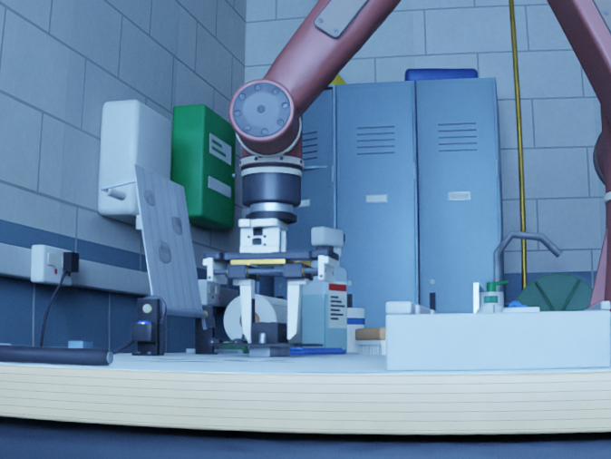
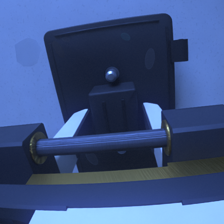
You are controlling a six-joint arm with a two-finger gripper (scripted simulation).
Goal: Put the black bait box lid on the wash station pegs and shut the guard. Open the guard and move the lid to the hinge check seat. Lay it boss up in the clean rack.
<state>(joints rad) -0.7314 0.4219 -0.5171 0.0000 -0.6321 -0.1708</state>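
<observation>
The black bait box lid (image 2: 112, 85) sits on a pegged fixture on the bench with its raised boss (image 2: 113, 107) up, a metal pin (image 2: 111, 74) just beyond the boss and a small tab (image 2: 180, 50) on its right edge. My gripper (image 1: 269, 336) is open, lowered over the lid with one white finger on each side of the boss (image 1: 266, 332), and it holds nothing. The guard (image 1: 168, 249), a grey translucent panel, stands tilted open to the left of the gripper.
A white tub (image 1: 498, 338) fills the right of the bench. A paper roll (image 1: 254, 313) and a labelled bottle (image 1: 325, 311) stand close behind the gripper. A black sensor block (image 1: 148, 326) and a dark tube (image 1: 54, 355) lie to the left.
</observation>
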